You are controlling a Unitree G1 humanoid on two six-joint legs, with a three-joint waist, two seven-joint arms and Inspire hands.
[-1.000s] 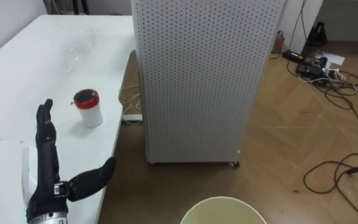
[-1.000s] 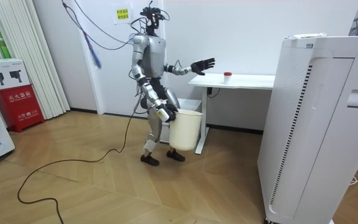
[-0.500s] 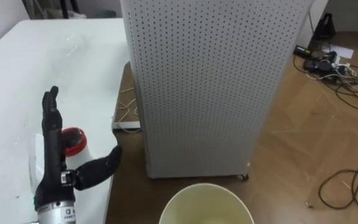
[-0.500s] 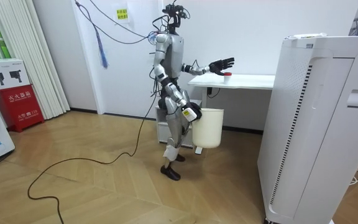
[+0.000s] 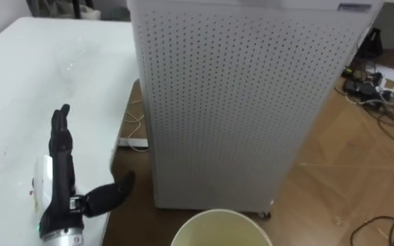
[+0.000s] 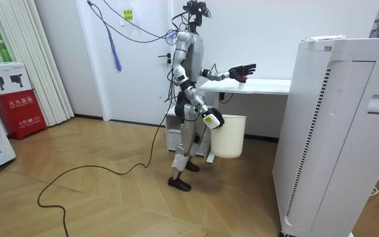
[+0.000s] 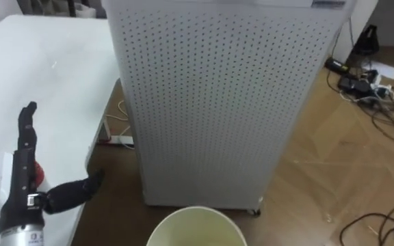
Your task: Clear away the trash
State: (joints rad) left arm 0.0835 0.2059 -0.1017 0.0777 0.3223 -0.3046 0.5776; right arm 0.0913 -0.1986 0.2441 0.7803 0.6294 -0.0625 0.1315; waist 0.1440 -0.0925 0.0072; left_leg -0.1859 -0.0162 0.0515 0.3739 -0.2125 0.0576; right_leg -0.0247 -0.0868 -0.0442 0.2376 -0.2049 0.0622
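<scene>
Wood floor (image 5: 361,157): right half and lower edge of the eye views, brown boards.

White perforated cabinet (image 5: 245,102): centre of the eye views, from the top edge down to the floor, upright, just right of the table's edge.

White table (image 5: 40,61): upper left and left side of the eye views. In the room view against the back wall, right of centre, with the robot standing at its near end and facing it.

Cream bin (image 5: 221,213): bottom centre of the eye views, round open mouth cut off by the lower edge. In the room view hanging at the robot's hip, off the floor, beside the table leg.

Left hand (image 5: 63,181): lower left of the eye views, over the table near its edge, fingers straight and together, pointing up the frame, thumb spread wide toward the right, nothing held. In the room view stretched out level above the tabletop.

Right hand (image 6: 209,120): centre of the room view, low at the robot's side, at the bin's rim; grip not readable.

Garbage, a cup with a red lid (image 7: 40,175): lower left of the right eye view, on the table, mostly hidden behind the left hand, a sliver of red showing just right of the hand. Touching or apart: cannot tell.

Cables (image 5: 382,75): upper right of the eye views, tangled on the floor.
</scene>
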